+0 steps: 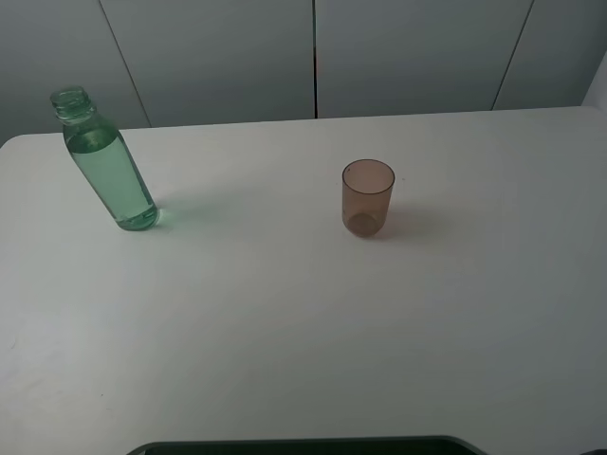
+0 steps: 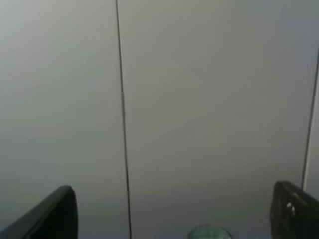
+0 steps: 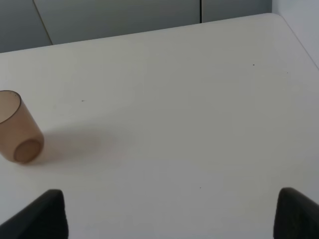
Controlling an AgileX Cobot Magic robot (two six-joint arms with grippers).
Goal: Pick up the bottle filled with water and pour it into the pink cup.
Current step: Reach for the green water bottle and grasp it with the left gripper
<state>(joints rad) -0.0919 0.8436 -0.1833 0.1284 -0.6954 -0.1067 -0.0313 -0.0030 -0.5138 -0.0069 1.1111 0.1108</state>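
Observation:
The bottle [image 1: 106,165] stands upright at the back left of the white table [image 1: 285,332], green-tinted, uncapped and mostly full of water. The pink cup [image 1: 367,197] stands upright near the table's middle, apart from the bottle. Neither gripper shows in the exterior high view. In the left wrist view my left gripper [image 2: 174,199] is open, its dark fingers [image 2: 50,214] far apart, with only the bottle's mouth [image 2: 209,232] showing at the frame's edge between them. My right gripper [image 3: 172,199] is open over bare table, and the pink cup [image 3: 17,128] stands off to one side of it.
Grey wall panels [image 1: 313,57] rise behind the table's far edge. A dark rounded edge [image 1: 303,444] shows at the near side of the table. The table's right corner [image 3: 279,20] shows in the right wrist view.

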